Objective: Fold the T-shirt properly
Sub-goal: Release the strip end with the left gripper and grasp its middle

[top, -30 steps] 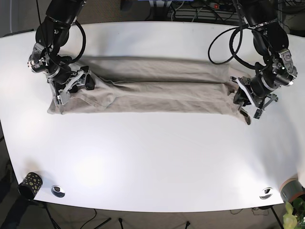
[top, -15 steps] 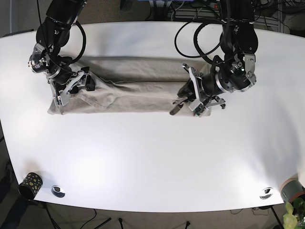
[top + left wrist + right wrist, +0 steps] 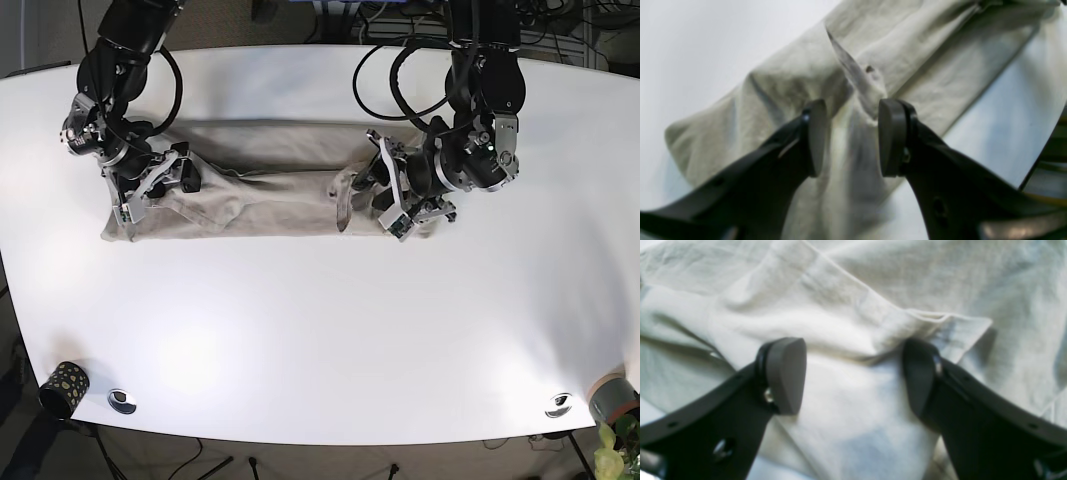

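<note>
Two arms work over a white surface [image 3: 320, 330] that carries a beige T-shirt [image 3: 250, 185], folded lengthwise into a long band across the far half. The band's end on the base view's left lies flat; its other end is lifted and doubled back toward the middle, so the cloth now ends near the centre of the surface.

In the base view the left tool [image 3: 385, 200] sits over that doubled-back end, with a narrow flap of fabric hanging just beside it. The left wrist view shows this tool [image 3: 850, 136] with its jaws a moderate gap apart and a raised ridge of cloth standing between the two dark pads [image 3: 892, 136]. The ridge touches the right-hand pad, but the other pad [image 3: 815, 136] stands apart from the fabric, so the cloth is between the jaws rather than firmly clamped. A small dark spot marks the fabric just above the ridge.

The right tool [image 3: 150, 180] rests on the flat end of the shirt, at the base view's left. Its wrist view shows the jaws [image 3: 853, 373] spread wide, pads pressed down onto rumpled cloth, with a hemmed edge and a folded corner of the T-shirt [image 3: 873, 290] lying just beyond them. Nothing is pinched between them.

Near the front edge of the surface a small dark patterned cup [image 3: 62, 385] stands at the corner.
</note>
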Robot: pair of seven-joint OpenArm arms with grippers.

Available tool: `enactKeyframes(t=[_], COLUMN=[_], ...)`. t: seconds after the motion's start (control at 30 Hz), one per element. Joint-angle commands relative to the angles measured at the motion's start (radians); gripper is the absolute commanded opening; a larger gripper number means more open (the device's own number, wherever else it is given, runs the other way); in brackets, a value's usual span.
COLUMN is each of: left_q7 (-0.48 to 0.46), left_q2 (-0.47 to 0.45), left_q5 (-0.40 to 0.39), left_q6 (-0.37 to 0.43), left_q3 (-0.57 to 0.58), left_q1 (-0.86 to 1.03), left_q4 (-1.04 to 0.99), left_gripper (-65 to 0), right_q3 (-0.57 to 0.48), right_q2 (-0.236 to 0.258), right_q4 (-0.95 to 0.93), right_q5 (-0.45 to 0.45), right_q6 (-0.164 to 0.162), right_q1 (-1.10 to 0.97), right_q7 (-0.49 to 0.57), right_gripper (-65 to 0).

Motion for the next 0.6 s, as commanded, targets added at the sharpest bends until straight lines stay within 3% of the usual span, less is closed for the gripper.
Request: enactKeyframes(t=[0.0,0.17,0.37,0.57], left_q7=[-0.018,-0.017,-0.017,-0.018], left_q2=[0.003,0.017,0.014,-0.025], left_q5=[-0.022,-0.029,-0.12,-0.04], left_q6=[-0.001,-0.001,-0.001,-0.001], left_q3=[0.019,0.083,0.117,0.036], left_q1=[-0.03,-0.034,-0.036,-0.028], left_q4=[0.002,0.005,0.055,0.097], left_gripper=[-40.7,-40.7,-40.7,-40.8], right_q3=[0.002,0.0,0.0,0.002], right_q2=[0.01,0.01,0.01,0.008], right_q4=[0.011,0.012,0.035,0.118], right_q5=[-0.001,-0.001,-0.001,0.0], right_q6=[-0.001,-0.001,-0.001,-0.001], right_q1=[0.012,0.012,0.027,0.03], right_q7=[-0.008,-0.008,-0.015,-0.051], right_gripper=[-21.2,-21.2,-21.2,-21.2])
